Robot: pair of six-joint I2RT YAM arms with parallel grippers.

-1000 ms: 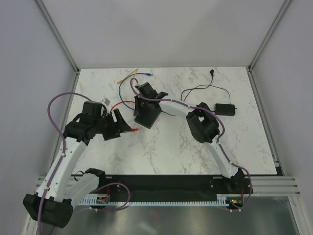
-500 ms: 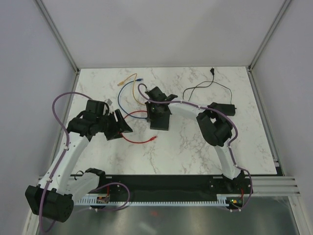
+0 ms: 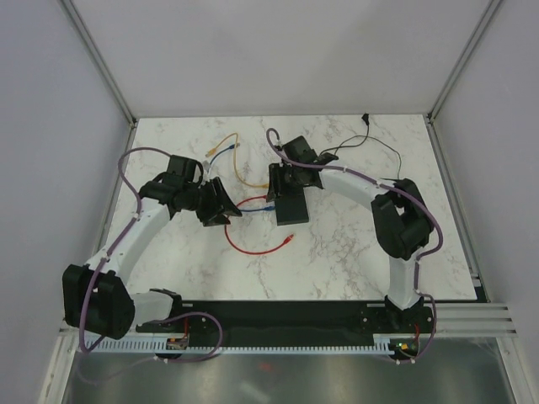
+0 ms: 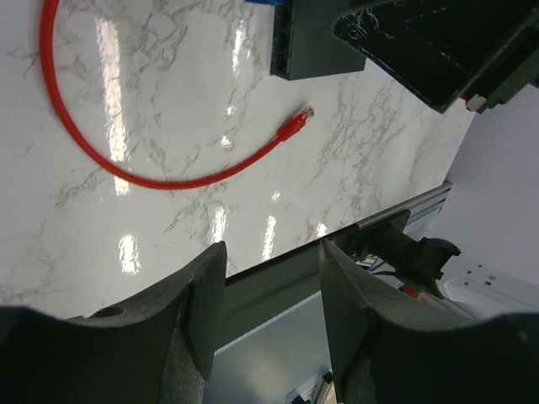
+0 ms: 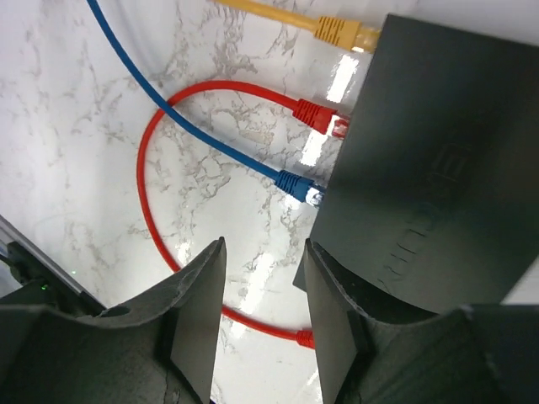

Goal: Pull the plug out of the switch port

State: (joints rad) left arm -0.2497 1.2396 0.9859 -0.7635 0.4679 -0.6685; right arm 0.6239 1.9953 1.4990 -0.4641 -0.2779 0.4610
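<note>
The red plug (image 5: 322, 118), blue plug (image 5: 295, 183) and yellow plug (image 5: 335, 32) sit at the port edge of the switch (image 5: 421, 151), the right gripper (image 5: 264, 248) open and empty above it, the left gripper (image 4: 271, 252) likewise alongside, past the red cable (image 5: 141, 185).

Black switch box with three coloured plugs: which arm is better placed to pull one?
Likely right: the right gripper, open, hovers by the blue cable plug; the left gripper sits farther off.

Bright, even overhead light; white glare streaks on the glossy marble table (image 4: 109, 101) in wrist views.
</note>
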